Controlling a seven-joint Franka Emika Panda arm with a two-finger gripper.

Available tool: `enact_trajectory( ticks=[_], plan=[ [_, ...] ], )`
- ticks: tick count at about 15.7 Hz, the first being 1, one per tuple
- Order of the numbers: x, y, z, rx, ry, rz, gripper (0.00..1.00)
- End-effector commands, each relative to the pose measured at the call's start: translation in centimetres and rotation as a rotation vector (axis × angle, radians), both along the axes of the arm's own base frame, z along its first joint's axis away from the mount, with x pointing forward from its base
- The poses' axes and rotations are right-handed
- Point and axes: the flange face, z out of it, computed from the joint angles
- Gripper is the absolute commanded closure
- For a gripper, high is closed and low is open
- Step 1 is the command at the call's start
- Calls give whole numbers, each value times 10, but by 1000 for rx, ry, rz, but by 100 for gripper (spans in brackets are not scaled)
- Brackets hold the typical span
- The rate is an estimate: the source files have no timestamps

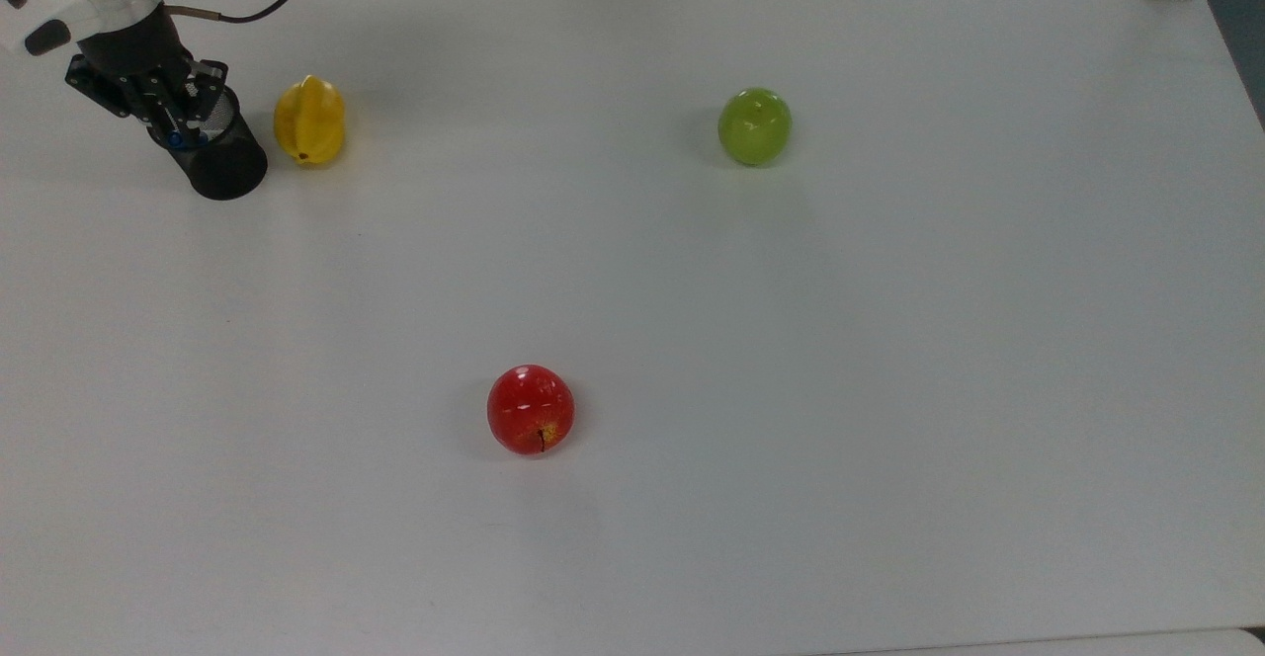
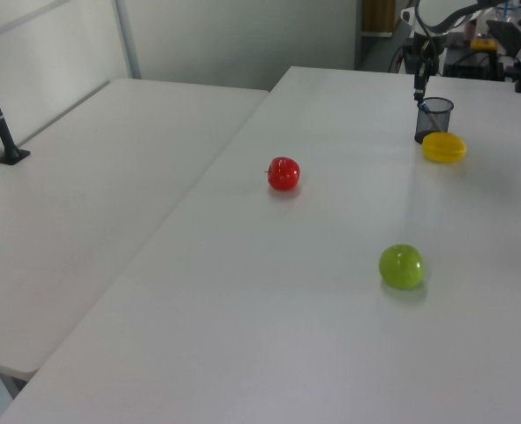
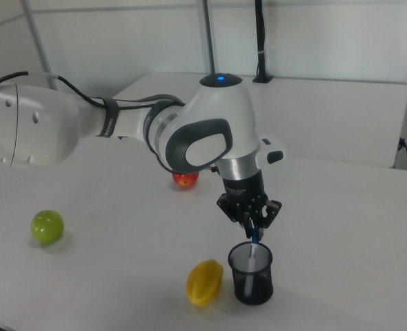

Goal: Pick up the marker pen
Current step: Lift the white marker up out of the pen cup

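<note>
On a white worktop (image 1: 692, 340) dotted with fruit, the gripper (image 3: 253, 231) pinches the blue cap end of the marker pen (image 3: 254, 245), which stands in a black mesh cup (image 3: 251, 273) beside a yellow starfruit (image 3: 204, 281). A clean take likely calls for a straight vertical lift, so the barrel clears the rim without tipping the light cup. The marker pen hangs directly beneath the gripper, its lower part inside the cup.

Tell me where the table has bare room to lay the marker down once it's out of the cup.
Bare table spreads between the red apple and green apple, and toward the top view's right. It is crowded where the gripper holds the marker pen over the mesh cup, beside the yellow fruit.
</note>
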Motion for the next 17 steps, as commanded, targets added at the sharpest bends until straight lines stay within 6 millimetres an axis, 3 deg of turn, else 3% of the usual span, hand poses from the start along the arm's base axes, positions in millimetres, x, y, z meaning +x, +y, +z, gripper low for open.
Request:
enact_trajectory(
  ticks=[1, 5, 10, 17],
  plan=[
    [-6, 0, 33, 35, -86, -4, 95],
    [-3, 4, 86, 31, -162, -23, 95],
    [2, 12, 133, 24, -253, -81, 94],
    [19, 82, 149, 164, -189, -134, 94]
  ],
)
